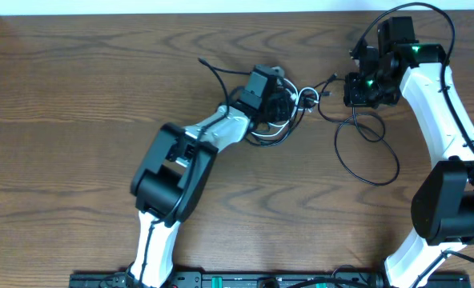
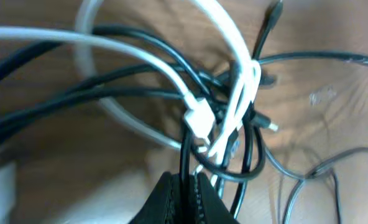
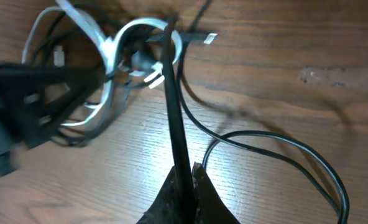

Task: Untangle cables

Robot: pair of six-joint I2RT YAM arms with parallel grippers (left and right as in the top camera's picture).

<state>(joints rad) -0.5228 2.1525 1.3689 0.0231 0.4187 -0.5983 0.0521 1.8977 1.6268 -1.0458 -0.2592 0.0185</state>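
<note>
Left pincer (image 2: pixel 185 194) and right pincer (image 3: pixel 187 180) both clamp cables (image 2: pixel 199 118) (tangled, one white).

Brown wood-grain table (image 1: pixel 61 120), white strip (image 1: pixel 181 6) behind

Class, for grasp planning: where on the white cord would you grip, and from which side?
Probably the white cord at its outer loop, which arcs alone, clear of the tangle. Come from above, straddling it; near its plug black cords cross tightly.

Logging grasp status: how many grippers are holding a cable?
2. The left gripper pinches a black cord inside the tangle; the right gripper pinches a slack black cable leading from it.
</note>
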